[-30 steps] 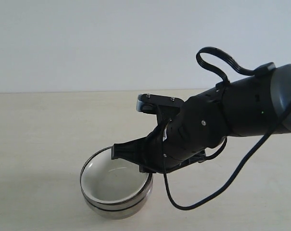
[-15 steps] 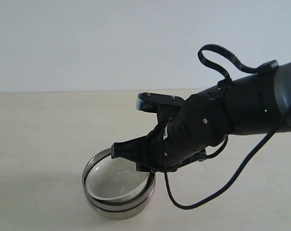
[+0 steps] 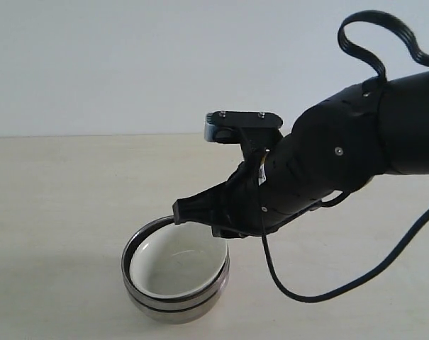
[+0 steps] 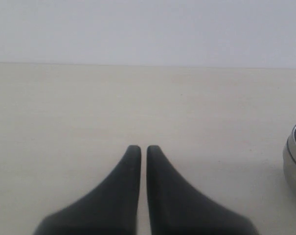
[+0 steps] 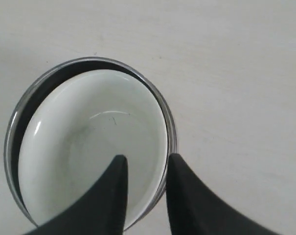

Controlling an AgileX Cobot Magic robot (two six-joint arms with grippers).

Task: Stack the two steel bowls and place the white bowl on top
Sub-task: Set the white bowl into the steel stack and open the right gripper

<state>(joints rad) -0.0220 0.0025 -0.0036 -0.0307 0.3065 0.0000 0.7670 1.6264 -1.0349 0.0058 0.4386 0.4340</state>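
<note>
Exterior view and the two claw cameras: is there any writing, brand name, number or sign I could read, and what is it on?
None readable: the white bowl, the steel bowls, the right claw and the table carry no visible words, numbers or labels.

We find the two steel bowls (image 3: 173, 304) nested one inside the other on the table (image 3: 58, 191), toward the near side and a little left of centre in the exterior view. The white bowl (image 3: 175, 273) sits in the upper one (pushed toward one side of it, with a gap on the other). The right gripper (image 5: 147, 159) reaches in from the right and hangs above the stack's right rim, one finger over the white bowl, the other over the steel rim. The left gripper (image 4: 143, 149) is over bare table, with the stack off to one side.
</note>
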